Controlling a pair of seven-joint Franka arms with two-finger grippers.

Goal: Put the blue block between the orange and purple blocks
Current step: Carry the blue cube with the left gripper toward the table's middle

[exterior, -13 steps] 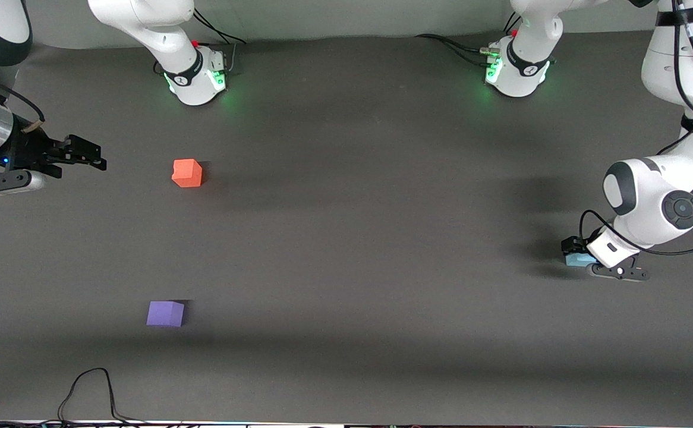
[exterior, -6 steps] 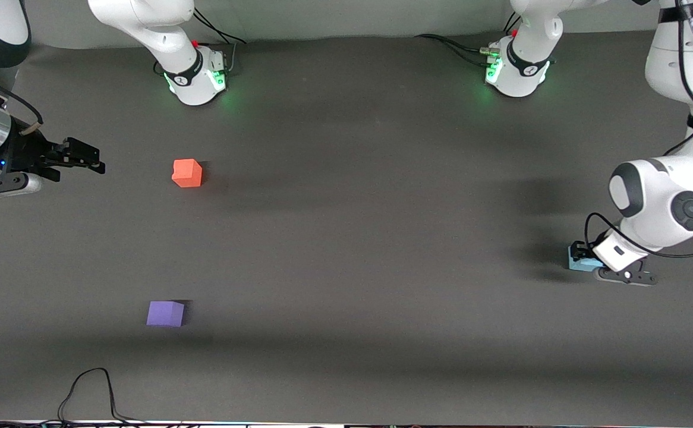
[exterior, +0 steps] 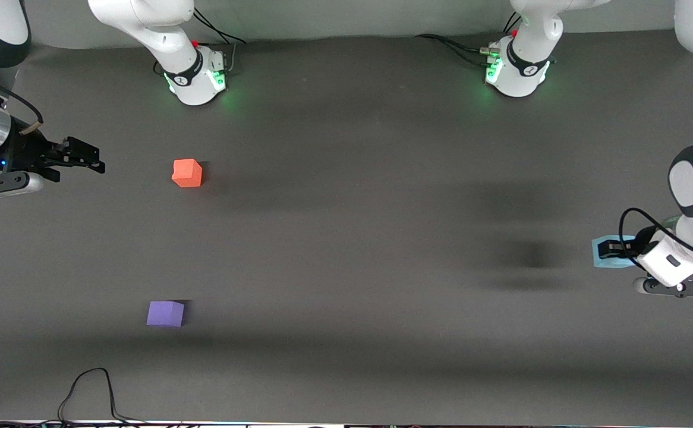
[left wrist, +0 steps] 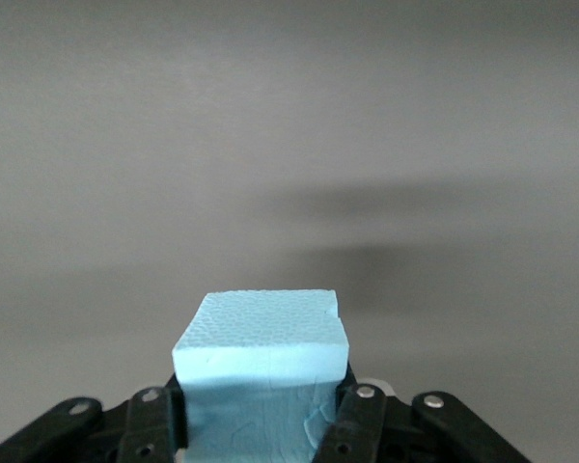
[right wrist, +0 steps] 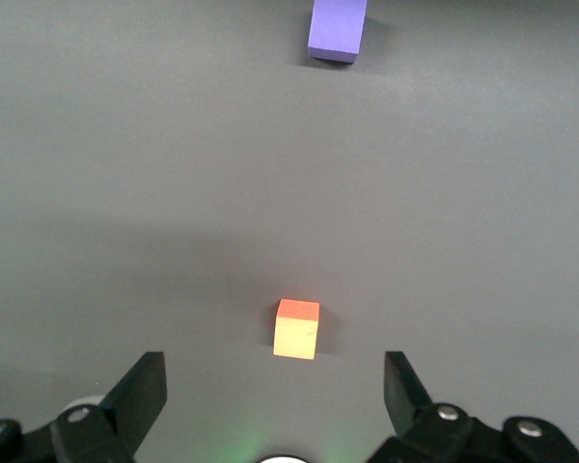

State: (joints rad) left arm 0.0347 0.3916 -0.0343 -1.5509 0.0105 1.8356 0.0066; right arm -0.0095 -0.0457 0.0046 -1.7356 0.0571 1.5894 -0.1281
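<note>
Finding: since a second ago the left hand (exterior: pixel 614 252) has closed on the blue block (exterior: pixel 611 257) and raised it off the desk (exterior: pixel 346 238). A half-second back the block was low on the surface at the left arm's end. It now rides higher, over that same end of the desk, with its shadow lying apart from it on the surface. The left wrist view confirms the hold: both fingers (left wrist: pixel 359 415) press the block's (left wrist: pixel 261 371) side faces, and its top face shows clear.

Meaning for the task: the pickup appears complete. The carry to the gap is, by my judgement, the step now due.

Orientation: the block is a cube, so no long axis is evident. It sits square in the grip with its top face level, untilted.

Destination: the orange block (exterior: pixel 186 173) and the purple block (exterior: pixel 165 313) have not moved. They lie well apart toward the right arm's end, the purple nearer the front camera.

The right hand (exterior: pixel 85 159) waits over the desk edge near the orange block, its jaws spread wide and empty.
</note>
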